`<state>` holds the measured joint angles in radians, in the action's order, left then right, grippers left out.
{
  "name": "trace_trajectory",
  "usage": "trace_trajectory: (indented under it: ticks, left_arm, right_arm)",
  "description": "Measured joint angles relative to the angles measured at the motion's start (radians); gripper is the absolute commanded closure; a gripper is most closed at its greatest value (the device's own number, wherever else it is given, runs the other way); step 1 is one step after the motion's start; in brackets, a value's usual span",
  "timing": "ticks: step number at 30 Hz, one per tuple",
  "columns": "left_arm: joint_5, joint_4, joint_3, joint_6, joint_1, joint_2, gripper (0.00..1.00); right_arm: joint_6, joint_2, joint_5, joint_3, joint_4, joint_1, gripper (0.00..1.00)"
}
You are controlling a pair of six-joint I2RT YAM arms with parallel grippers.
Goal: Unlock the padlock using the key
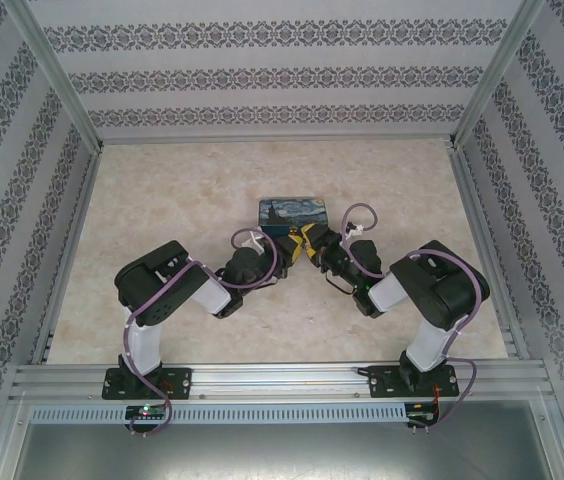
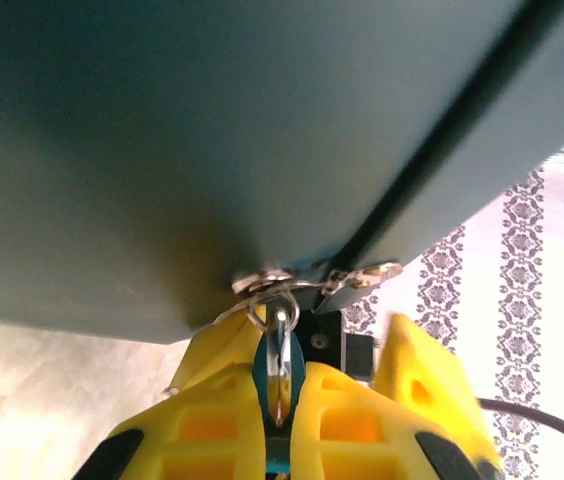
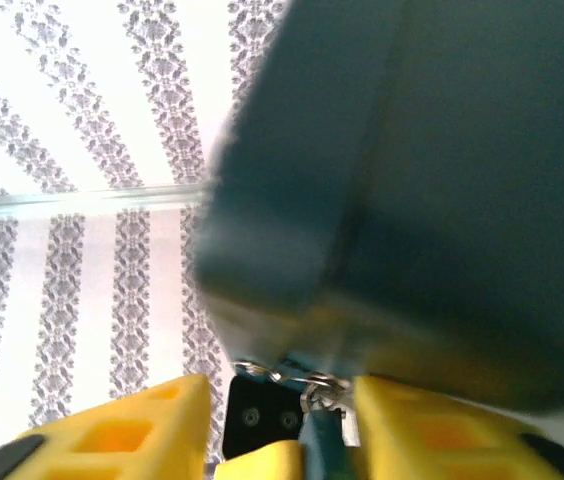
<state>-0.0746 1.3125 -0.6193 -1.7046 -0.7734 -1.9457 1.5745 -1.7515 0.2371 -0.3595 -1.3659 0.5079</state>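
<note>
The tiny teal padlock [image 2: 261,378] hangs from the silvery hasp [image 2: 312,278] on the front of the painted box [image 1: 297,211]. My left gripper [image 2: 280,385] is shut on the padlock's body, with a silvery strip showing between the yellow pads. My right gripper [image 3: 282,400] is open, its fingers [image 2: 432,380] standing on either side of the padlock [image 3: 319,443] and the left fingertips. Both grippers meet just in front of the box, left gripper [image 1: 287,245] and right gripper [image 1: 314,246]. I cannot pick out the key for certain.
The box's dark teal side [image 2: 212,130] looms close over both wrist cameras. The box stands mid-table on the beige marbled top [image 1: 182,200]. Patterned walls [image 1: 282,70] enclose the table on three sides, and a metal rail [image 1: 282,380] runs along the near edge.
</note>
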Motion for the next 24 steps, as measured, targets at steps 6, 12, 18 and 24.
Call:
trace_trajectory:
  ticks: [6, 12, 18, 24]
  left_arm:
    - [-0.004, 0.006, 0.000, 0.015, 0.000, -0.024, 1.00]
    - [-0.004, 0.013, 0.000, 0.025, 0.002, -0.032, 1.00]
    - [-0.014, 0.013, 0.000, 0.034, 0.003, -0.038, 1.00]
    - [-0.027, 0.013, 0.002, 0.046, 0.010, -0.038, 1.00]
  right_arm:
    - [-0.016, 0.067, 0.039, 0.073, 0.031, -0.057, 0.31]
    - [-0.087, 0.229, 0.098, 0.161, 0.219, -0.114, 0.28]
    - [-0.304, 0.541, 0.129, 0.127, 0.687, -0.121, 0.34]
    - [-0.681, 0.766, 0.028, -0.125, 1.221, -0.080, 0.46]
